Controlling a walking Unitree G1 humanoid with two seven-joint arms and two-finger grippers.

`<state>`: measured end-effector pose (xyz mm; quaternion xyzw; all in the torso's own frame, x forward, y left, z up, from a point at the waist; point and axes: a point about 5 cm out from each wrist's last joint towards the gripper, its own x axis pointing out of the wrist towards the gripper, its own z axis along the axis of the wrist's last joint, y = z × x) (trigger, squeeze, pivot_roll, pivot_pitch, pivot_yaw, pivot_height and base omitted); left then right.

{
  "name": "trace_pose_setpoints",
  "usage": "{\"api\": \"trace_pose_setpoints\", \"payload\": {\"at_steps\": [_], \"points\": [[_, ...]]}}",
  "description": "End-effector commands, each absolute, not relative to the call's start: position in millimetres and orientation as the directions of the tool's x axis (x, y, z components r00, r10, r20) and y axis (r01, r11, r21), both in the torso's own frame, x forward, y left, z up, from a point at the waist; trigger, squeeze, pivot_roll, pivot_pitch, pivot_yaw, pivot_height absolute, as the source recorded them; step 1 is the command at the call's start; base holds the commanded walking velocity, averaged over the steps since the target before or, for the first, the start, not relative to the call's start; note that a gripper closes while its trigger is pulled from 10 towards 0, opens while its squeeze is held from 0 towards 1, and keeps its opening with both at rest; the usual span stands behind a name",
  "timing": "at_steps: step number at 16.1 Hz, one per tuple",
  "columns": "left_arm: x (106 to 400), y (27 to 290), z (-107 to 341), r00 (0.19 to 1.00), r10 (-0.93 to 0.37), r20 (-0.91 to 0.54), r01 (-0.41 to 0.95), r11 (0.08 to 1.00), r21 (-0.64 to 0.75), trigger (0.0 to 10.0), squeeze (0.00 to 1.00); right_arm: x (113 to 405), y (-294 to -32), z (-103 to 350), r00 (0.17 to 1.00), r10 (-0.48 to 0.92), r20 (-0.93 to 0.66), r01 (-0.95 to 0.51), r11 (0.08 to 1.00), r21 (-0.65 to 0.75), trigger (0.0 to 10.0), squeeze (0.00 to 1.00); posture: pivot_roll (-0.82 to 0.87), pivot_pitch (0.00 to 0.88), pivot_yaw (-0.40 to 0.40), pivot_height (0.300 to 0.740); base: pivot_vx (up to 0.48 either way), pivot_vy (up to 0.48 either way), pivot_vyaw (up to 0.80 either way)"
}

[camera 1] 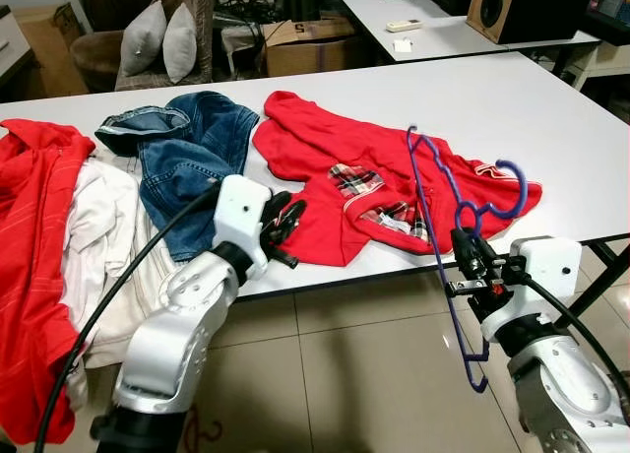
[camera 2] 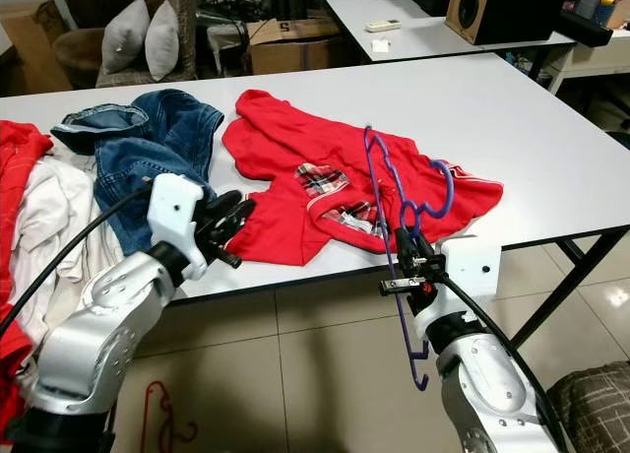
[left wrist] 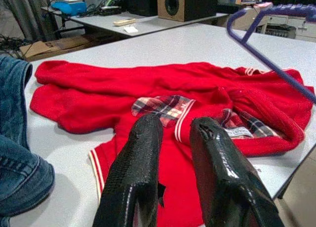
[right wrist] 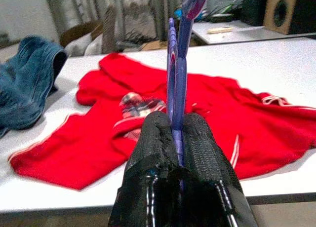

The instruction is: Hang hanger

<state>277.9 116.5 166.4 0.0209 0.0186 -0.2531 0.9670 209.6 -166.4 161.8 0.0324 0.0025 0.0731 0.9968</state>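
A purple plastic hanger stands roughly upright at the table's front edge, its lower end hanging below the tabletop. My right gripper is shut on its bar, seen close up in the right wrist view. A red shirt with a plaid collar lies spread on the white table, behind and under the hanger's hook. My left gripper hovers at the shirt's near left hem, open with nothing between its fingers.
Blue jeans lie left of the shirt, and red and white clothes drape over the table's left end. A second table with a speaker stands behind. A red hanger lies on the tiled floor.
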Motion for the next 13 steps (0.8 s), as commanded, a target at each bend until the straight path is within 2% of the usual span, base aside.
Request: {"api": "trace_pose_setpoints", "payload": {"at_steps": [1, 2, 4, 7, 9, 11, 12, 13], "points": [[276.3, 117.4, 171.8, 0.864, -0.503, -0.022, 0.503, 0.863, 0.043, 10.0, 0.0, 211.6, -167.9, 167.7, 0.992, 0.124, 0.039, -0.126, 0.99, 0.063, 10.0, 0.0, -0.05, 0.0, 0.077, 0.74, 0.0, 0.0, 0.0], [275.9, 113.8, 174.4, 0.839, -0.544, 0.005, 0.543, 0.838, 0.049, 10.0, 0.0, 214.1, -168.1, 172.8, 0.991, 0.117, 0.071, -0.121, 0.991, 0.052, 10.0, 0.0, -0.06, 0.0, 0.078, 0.74, 0.0, 0.0, 0.0], [281.2, 119.6, 174.4, 0.837, -0.547, 0.003, 0.546, 0.837, 0.036, 10.0, 0.0, 215.5, -162.0, 182.5, 0.967, 0.217, 0.13, -0.231, 0.967, 0.106, 10.0, 0.0, -0.07, 0.0, 0.082, 0.74, 0.0, 0.0, 0.0], [282.8, 132.2, 173.3, 0.843, -0.537, -0.01, 0.537, 0.842, 0.047, 10.0, 0.0, 213.4, -155.6, 199.5, 0.844, 0.5, 0.193, -0.532, 0.826, 0.187, 10.0, 0.0, -0.08, 0.012, 0.072, 0.74, 0.0, 0.0, 0.0], [276.7, 134.9, 173.3, 0.804, -0.595, -0.017, 0.595, 0.802, 0.05, 10.0, 0.0, 214.1, -164.5, 208.5, 0.767, 0.604, 0.217, -0.641, 0.742, 0.196, 10.0, 0.0, -0.07, 0.02, 0.059, 0.74, 0.0, 0.0, 0.0], [262.3, 142.7, 178.5, 0.712, -0.702, -0.029, 0.702, 0.71, 0.046, 10.0, 0.0, 214.8, -183.4, 218.4, 0.639, 0.733, 0.232, -0.769, 0.607, 0.201, 10.0, 0.0, -0.07, 0.014, 0.058, 0.74, 0.0, 0.0, 0.0], [257.4, 144.5, 179.3, 0.674, -0.737, -0.043, 0.739, 0.673, 0.038, 10.0, 0.0, 214.8, -188.8, 220.4, 0.611, 0.759, 0.223, -0.791, 0.579, 0.199, 10.0, 0.0, -0.06, 0.013, 0.052, 0.74, 0.0, 0.0, 0.0], [245.4, 149.2, 177.5, 0.58, -0.809, -0.094, 0.814, 0.581, 0.019, 10.0, 0.0, 216.6, -199.7, 224.9, 0.568, 0.793, 0.221, -0.822, 0.531, 0.207, 10.0, 0.0, -0.05, 0.013, 0.039, 0.74, 0.0, 0.0, 0.0]]}}
